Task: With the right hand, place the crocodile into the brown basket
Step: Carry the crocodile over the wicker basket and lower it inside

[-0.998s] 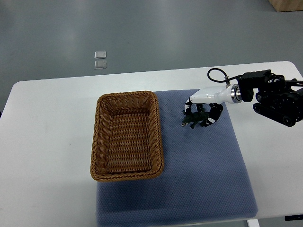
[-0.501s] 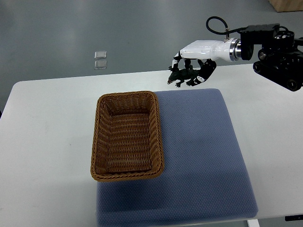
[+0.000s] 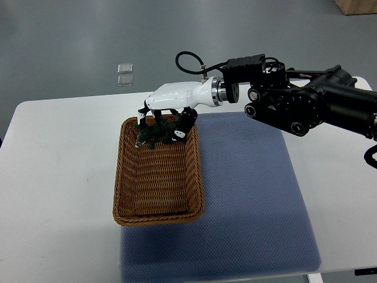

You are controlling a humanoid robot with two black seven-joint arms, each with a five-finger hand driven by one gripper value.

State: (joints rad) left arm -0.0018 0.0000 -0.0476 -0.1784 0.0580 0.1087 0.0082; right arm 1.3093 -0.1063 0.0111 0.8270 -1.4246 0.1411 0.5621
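A white bench is filling the lower frame, carrying a blue-grey mat and, left of centre, a brown basket. Grey floor is showing along the top. The right robot hand is reaching in from the right, its fingers gripping the dark crocodile and holding it over the basket's upper end.

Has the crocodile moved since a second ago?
Yes: the crocodile went left, from the blue mat to over the far end of the brown basket, in the right hand.

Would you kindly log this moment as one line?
right hand: shut on crocodile | above far end of basket | left hand: not in view
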